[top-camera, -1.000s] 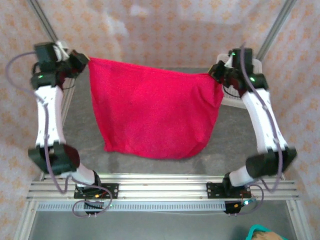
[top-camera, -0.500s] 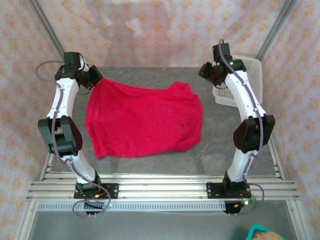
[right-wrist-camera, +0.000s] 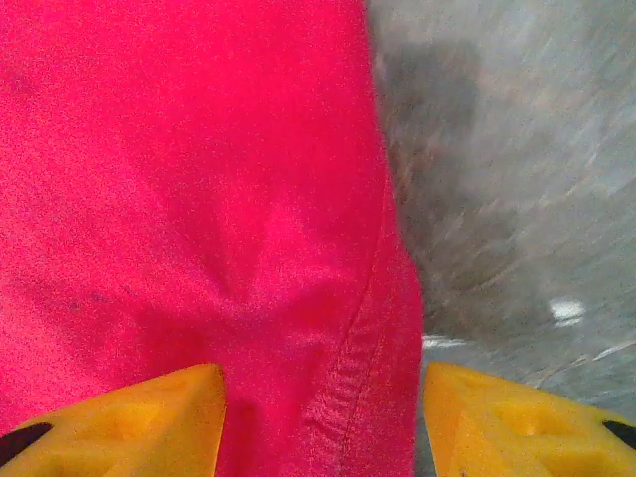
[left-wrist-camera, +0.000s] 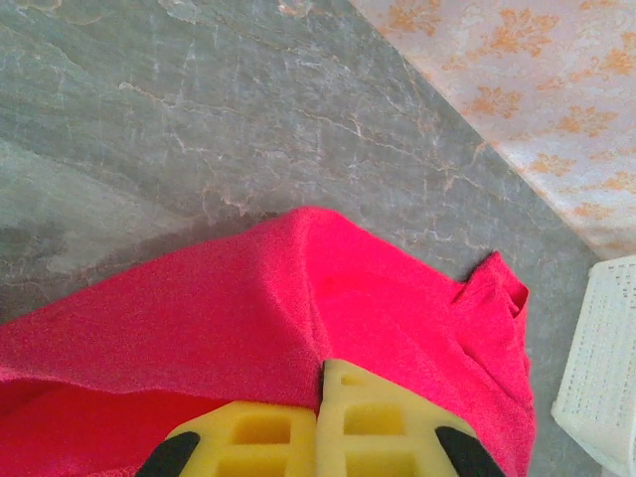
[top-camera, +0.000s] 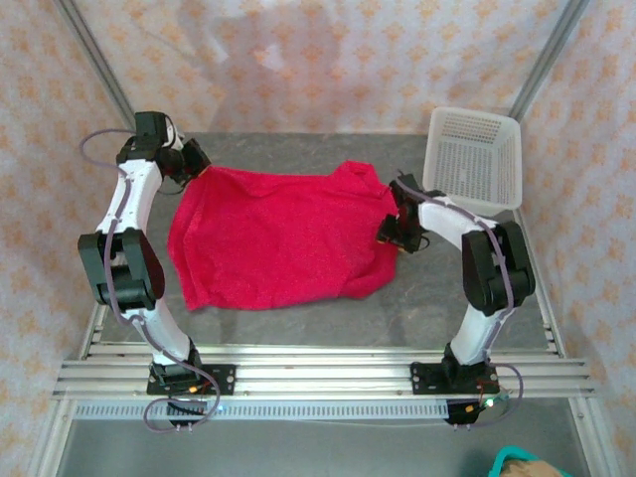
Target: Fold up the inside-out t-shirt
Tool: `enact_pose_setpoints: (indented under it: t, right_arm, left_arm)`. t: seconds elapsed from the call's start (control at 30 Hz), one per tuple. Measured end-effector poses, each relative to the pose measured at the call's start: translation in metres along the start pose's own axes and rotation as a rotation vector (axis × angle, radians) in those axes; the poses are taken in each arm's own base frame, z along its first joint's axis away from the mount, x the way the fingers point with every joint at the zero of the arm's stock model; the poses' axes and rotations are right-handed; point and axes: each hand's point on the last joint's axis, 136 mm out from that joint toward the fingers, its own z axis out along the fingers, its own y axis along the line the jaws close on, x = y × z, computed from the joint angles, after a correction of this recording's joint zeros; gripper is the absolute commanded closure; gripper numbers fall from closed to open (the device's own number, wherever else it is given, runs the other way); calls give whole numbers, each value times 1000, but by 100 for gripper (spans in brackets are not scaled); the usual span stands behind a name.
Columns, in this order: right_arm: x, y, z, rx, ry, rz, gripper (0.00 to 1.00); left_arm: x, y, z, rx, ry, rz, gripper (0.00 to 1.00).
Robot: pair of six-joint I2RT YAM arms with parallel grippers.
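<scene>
The inside-out t-shirt (top-camera: 278,238), bright red-pink, lies spread on the grey table (top-camera: 298,149). Its far left corner is lifted slightly. My left gripper (top-camera: 194,164) is shut on that corner, and in the left wrist view the yellow fingers (left-wrist-camera: 397,427) pinch the t-shirt (left-wrist-camera: 199,318) between them at the left gripper (left-wrist-camera: 324,370). My right gripper (top-camera: 390,231) sits low at the shirt's right edge. In the right wrist view the right gripper (right-wrist-camera: 321,378) is open, its fingers standing either side of a stitched hem of the t-shirt (right-wrist-camera: 199,179), apart from the cloth.
A white mesh basket (top-camera: 472,159) stands at the back right corner, also seen at the edge as the basket (left-wrist-camera: 606,368) in the left wrist view. Bare grey table (right-wrist-camera: 497,149) lies right of the shirt. Patterned walls close in the back and sides.
The shirt, earlier stretched in the air between both grippers, has come down onto the table. My right gripper has opened, let go and dropped to the shirt's right edge. The left still holds its corner.
</scene>
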Motion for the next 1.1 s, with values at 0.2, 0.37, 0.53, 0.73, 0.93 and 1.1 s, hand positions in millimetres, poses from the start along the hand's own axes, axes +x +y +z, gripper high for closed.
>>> enact_pose_setpoints:
  t: [0.2, 0.37, 0.53, 0.73, 0.93, 1.1]
  right_arm:
    - [8, 4, 2, -32, -13, 8, 87]
    - [-5, 10, -6, -47, -44, 0, 100]
    - [-29, -4, -39, -57, -112, 31, 100]
    - [-65, -22, -98, -61, -254, 73, 100]
    - [-71, -17, -90, -61, -226, 72, 71]
    - [-74, -14, -75, -59, -182, 73, 38]
  left_arm:
    - [-6, 5, 14, -10, 3, -14, 100]
    - [-25, 19, 49, -52, 10, -27, 100]
    - [-47, 47, 85, -136, 6, -24, 100]
    - [-55, 79, 112, -233, 11, -4, 100]
    - [-51, 84, 112, -265, 23, 22, 56]
    - [-25, 71, 80, -307, 34, 62, 46]
